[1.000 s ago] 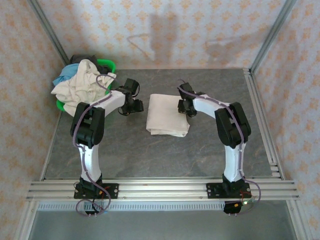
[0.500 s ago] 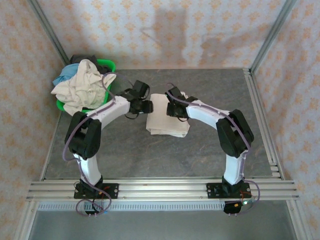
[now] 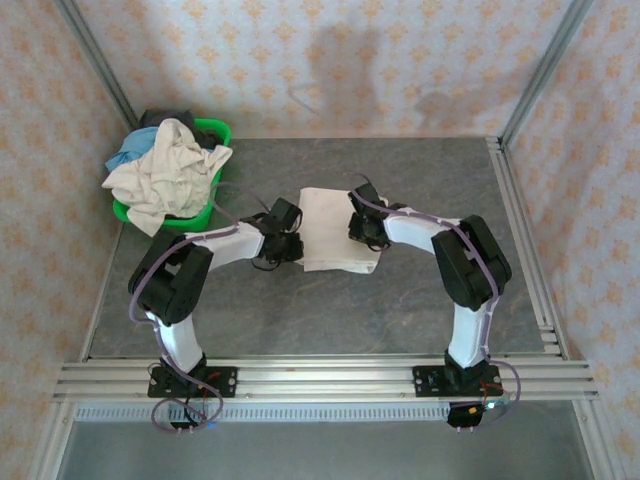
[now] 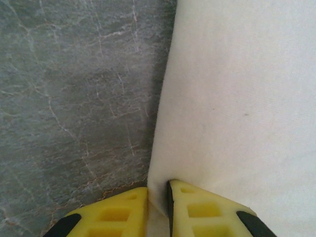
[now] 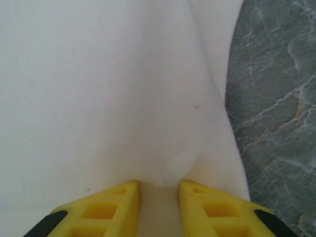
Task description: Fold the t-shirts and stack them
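Top view: both my arms have swung inward since a second ago. My left gripper (image 3: 283, 243) stood clear of the folded shirt (image 3: 335, 225) back then, and now it's right at the shirt's near-left edge. My right gripper (image 3: 362, 228) was at the far part of the right edge and now sits lower down on the right side. The shirt lies mid-table (image 3: 300, 310), about where it was. The shirt pile (image 3: 165, 175) in the green basket (image 3: 215, 130) at the far left looks unchanged.

Left wrist: left gripper (image 4: 158, 197) is nearly together, its yellow fingers (image 4: 207, 212) clamped on the left edge of the folded shirt (image 4: 237, 98), with a thin strip of cloth between them. Grey table (image 4: 74, 98) is to the left.

Right wrist: right gripper (image 5: 159, 197) has its fingers (image 5: 108, 212) a bit apart and pinching the folded shirt (image 5: 98, 89), with cloth puckered up into the gap. The table (image 5: 276, 98) shows on the right.
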Available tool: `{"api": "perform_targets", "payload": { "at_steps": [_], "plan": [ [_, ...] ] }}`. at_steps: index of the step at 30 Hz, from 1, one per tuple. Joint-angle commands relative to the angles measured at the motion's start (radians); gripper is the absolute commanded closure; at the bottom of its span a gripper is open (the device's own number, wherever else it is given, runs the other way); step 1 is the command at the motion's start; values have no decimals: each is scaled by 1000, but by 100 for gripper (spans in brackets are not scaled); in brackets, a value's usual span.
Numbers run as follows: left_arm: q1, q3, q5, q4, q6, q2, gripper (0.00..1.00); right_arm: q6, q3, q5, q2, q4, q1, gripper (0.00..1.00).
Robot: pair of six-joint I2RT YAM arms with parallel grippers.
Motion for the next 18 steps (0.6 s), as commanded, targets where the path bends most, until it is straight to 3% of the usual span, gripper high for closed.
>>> {"api": "perform_targets", "payload": {
  "at_steps": [1, 4, 7, 10, 14, 18],
  "plan": [
    [-5, -56, -15, -4, -22, -2, 78, -5, -24, 17, 17, -30, -35, 73],
    [-4, -50, -26, -34, -15, -48, 73, -30, -24, 18, -24, -34, -31, 73],
    [-4, -21, -41, -95, -2, -110, 50, -55, -33, 75, -91, -49, 0, 71],
    [1, -1, -56, -142, 8, -187, 45, -80, -23, 118, -115, -53, 63, 61],
    [31, -16, -89, -187, 7, -321, 35, -112, 52, 164, -39, -104, 125, 45],
    [98, -67, -130, -228, 19, -470, 25, -131, 176, 250, 87, -272, 132, 35]
  ]
}}
